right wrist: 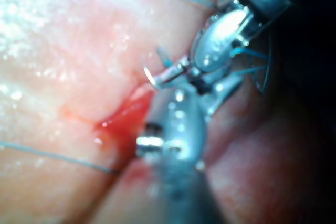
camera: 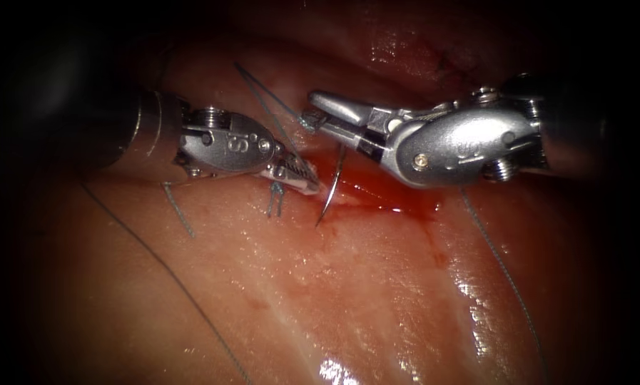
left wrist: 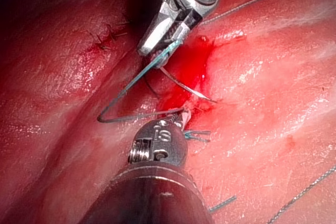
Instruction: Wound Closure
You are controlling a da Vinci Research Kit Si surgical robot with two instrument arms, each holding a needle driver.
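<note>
So the biggest thing is the tissue (camera: 377, 299), pink and wet, and it carries all the rest. No pot or box sits on it. The cut (camera: 377, 196) runs across the middle of the tissue, and besides the needle it holds a small pool of red fluid (camera: 398, 199), which lies in the cut toward its right end.

Next in size are the two tools. The right tool (camera: 318, 113) reaches in from the tissue's right edge and stops just above the cut. Its jaws look pinched together on the thread (camera: 266, 96) close to their tip; in the left wrist view the blue-green thread (left wrist: 152, 66) runs out from that tip and loops down over the tissue. The left tool (camera: 302, 178) reaches in from the left edge, and its tip lies right at the left end of the cut, next to the needle. Its jaws look nearly closed, but I cannot tell if they grip anything.

Then comes the needle (camera: 332, 187). It is thin and curved, and it stands in the cut between the two tool tips. Its lower end goes into the tissue and its upper part is in the right tool's jaws. The right tool holds it as far as I can see.

Smallest are two short cut ends of thread (camera: 275, 199) that poke up just left of the cut, under the left tool. One long thread lies loose toward the tissue's lower left corner, and one more toward its lower right corner.
</note>
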